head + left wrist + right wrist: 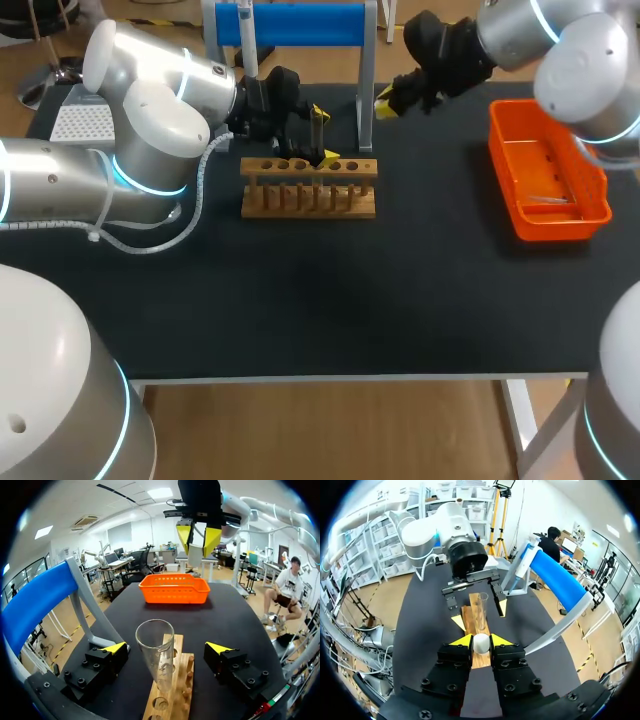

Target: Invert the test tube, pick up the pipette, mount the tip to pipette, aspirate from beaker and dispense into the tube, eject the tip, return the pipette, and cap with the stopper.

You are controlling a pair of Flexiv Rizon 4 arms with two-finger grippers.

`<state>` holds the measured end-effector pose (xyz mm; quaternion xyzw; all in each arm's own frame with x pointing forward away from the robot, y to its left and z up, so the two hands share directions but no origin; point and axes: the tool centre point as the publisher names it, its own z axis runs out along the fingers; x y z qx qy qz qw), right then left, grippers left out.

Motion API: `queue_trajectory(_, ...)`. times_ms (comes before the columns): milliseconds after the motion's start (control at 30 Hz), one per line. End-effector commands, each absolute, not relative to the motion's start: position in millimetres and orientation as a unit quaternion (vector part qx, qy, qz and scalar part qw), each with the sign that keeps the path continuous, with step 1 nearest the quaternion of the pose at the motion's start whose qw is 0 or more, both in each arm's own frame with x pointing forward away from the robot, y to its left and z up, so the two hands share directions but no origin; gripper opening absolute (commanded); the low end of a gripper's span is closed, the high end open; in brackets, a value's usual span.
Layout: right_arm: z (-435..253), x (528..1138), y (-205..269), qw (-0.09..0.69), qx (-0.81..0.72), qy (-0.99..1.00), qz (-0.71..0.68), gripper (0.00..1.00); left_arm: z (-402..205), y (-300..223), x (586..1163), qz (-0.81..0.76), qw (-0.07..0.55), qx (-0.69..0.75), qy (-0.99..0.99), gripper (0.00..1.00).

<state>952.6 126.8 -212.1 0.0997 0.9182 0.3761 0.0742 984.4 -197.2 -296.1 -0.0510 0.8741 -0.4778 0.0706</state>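
Note:
A clear glass test tube [156,652] stands mouth up in the wooden rack [308,190]. My left gripper [322,135] is open around it, one finger on each side, and neither yellow tip [116,647] touches the glass. My right gripper [481,641] is shut on a small white stopper [481,644] and hangs above the table beyond the rack's right end [388,102]. From there it faces the tube [482,611] and the left gripper. The pipette [247,40] hangs on the blue stand [300,22] behind the rack. No beaker shows.
An orange basket [545,215] sits at the table's right side. A white perforated tip box [80,122] lies at the far left, behind my left arm. The stand's metal post [366,90] rises between the two grippers.

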Motion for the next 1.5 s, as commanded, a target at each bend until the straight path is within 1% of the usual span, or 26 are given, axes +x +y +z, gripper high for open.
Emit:
queue_trajectory(33, -211, 952, 126, 0.073, 0.099, 0.919, 0.374, 0.00, -296, -198, 985, -0.477, 0.070, -0.051, 0.875, 1.00)
queue_trajectory(333, -211, 952, 126, 0.073, 0.099, 0.919, 0.374, 0.00, -296, -198, 985, -0.477, 0.070, -0.051, 0.875, 1.00)
queue_trajectory(1500, -203, 969, 193, 0.060, 0.078, 0.920, 0.378, 0.00, -296, -198, 985, -0.477, 0.070, -0.051, 0.875, 1.00)
